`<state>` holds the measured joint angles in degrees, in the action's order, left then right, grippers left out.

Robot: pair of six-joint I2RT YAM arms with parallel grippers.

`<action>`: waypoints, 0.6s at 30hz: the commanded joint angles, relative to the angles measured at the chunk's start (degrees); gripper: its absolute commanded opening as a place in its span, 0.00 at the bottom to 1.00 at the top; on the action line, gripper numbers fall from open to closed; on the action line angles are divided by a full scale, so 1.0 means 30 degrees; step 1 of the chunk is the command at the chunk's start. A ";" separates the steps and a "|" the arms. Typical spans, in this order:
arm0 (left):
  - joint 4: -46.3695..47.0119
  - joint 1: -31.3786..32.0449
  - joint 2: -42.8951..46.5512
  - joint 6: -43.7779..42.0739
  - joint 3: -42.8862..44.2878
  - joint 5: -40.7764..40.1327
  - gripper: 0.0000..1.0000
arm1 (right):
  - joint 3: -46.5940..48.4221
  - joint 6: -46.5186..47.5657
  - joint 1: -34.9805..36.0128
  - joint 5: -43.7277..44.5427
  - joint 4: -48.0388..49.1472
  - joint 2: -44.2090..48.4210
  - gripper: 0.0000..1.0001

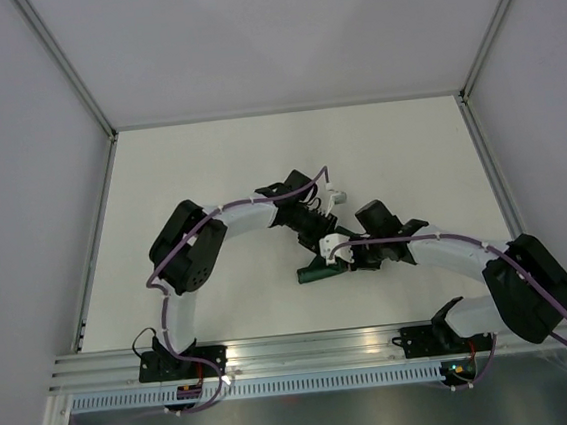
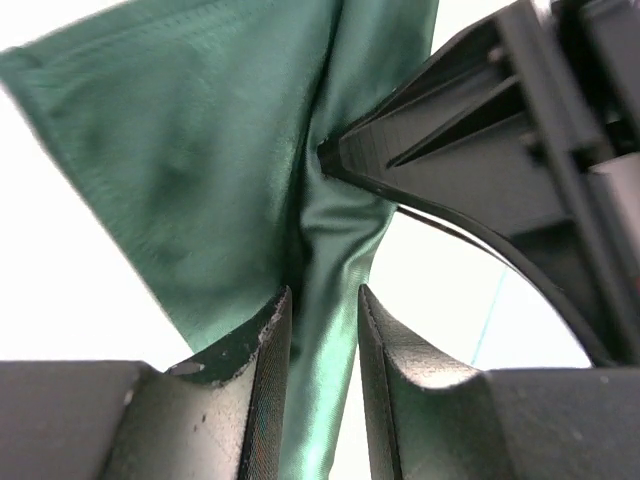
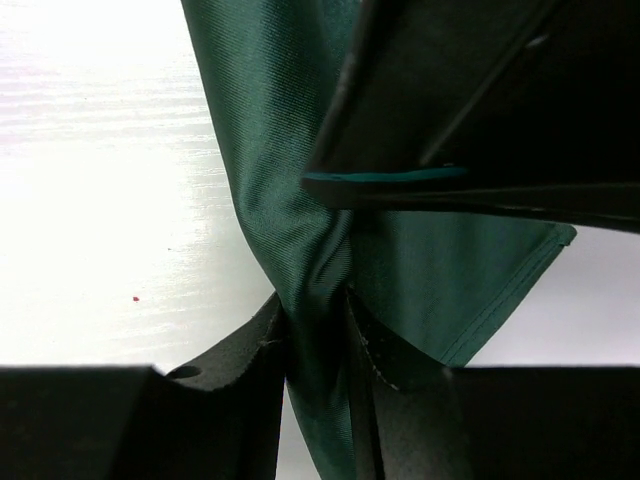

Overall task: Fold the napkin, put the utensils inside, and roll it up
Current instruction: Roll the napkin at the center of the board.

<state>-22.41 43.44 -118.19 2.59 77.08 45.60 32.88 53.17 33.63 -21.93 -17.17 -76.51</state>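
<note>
Napkin (image 3: 268, 150) in grip of right claw (image 3: 316, 308)

Count taken at your station: you had one table (image 1: 208, 159) and one napkin (image 1: 319, 271), dark green. You ran two arms, a left arm (image 1: 234, 220) and a right arm (image 1: 458, 254). They carried two grippers, the left gripper (image 2: 322, 310) and the right gripper (image 3: 315, 312), and each gripper showed two fingers (image 2: 250, 400).

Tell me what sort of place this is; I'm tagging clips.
Likely a robotics lab cell: a white table walled by plain panels, an aluminium rail carrying two arm bases.
</note>
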 commanded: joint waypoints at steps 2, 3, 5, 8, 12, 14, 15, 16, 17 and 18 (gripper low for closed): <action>0.2807 -0.0182 0.2715 0.1772 -0.1021 -0.2303 0.37 | 0.0756 0.0031 0.0041 -0.0921 -0.2477 -0.0717 0.32; 0.3248 -0.0241 0.3123 0.1918 -0.1315 -0.2601 0.37 | 0.0874 0.0090 0.0012 -0.1153 -0.2625 -0.0920 0.33; 0.4272 -0.0359 0.4383 0.2474 -0.2485 -0.3508 0.37 | 0.1196 0.0148 -0.0017 -0.1330 -0.2918 -0.1097 0.32; 0.6383 -0.0826 0.6136 0.3061 -0.4273 -0.5176 0.37 | 0.1518 0.0266 -0.0076 -0.1507 -0.3445 -0.1536 0.32; 0.9164 -0.1179 0.8425 0.3968 -0.6732 -0.7375 0.37 | 0.2162 0.0645 -0.0193 -0.2062 -0.4440 -0.2559 0.32; 1.1591 -0.1209 1.0263 0.4438 -0.8693 -0.8344 0.36 | 0.2689 0.1083 -0.0456 -0.2529 -0.5171 -0.3029 0.32; 1.2530 -0.1209 1.0798 0.4613 -0.9484 -0.8404 0.37 | 0.2865 0.1231 -0.0544 -0.2649 -0.5379 -0.3496 0.32; 1.3874 -0.1180 1.1238 0.4876 -1.0652 -0.8637 0.37 | 0.3157 0.1349 -0.0864 -0.2824 -0.5555 -0.3732 0.32; 1.4177 -0.1150 1.1678 0.4937 -1.1040 -0.8813 0.38 | 0.3334 0.1669 -0.1012 -0.3145 -0.5962 -0.3967 0.32; 1.4325 -0.1092 1.2262 0.4937 -1.1363 -0.9105 0.38 | 0.3713 0.1817 -0.1333 -0.3293 -0.6199 -0.4462 0.32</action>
<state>9.28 39.70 -85.93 13.61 46.17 22.98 42.78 56.05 31.14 -28.49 -29.06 -85.86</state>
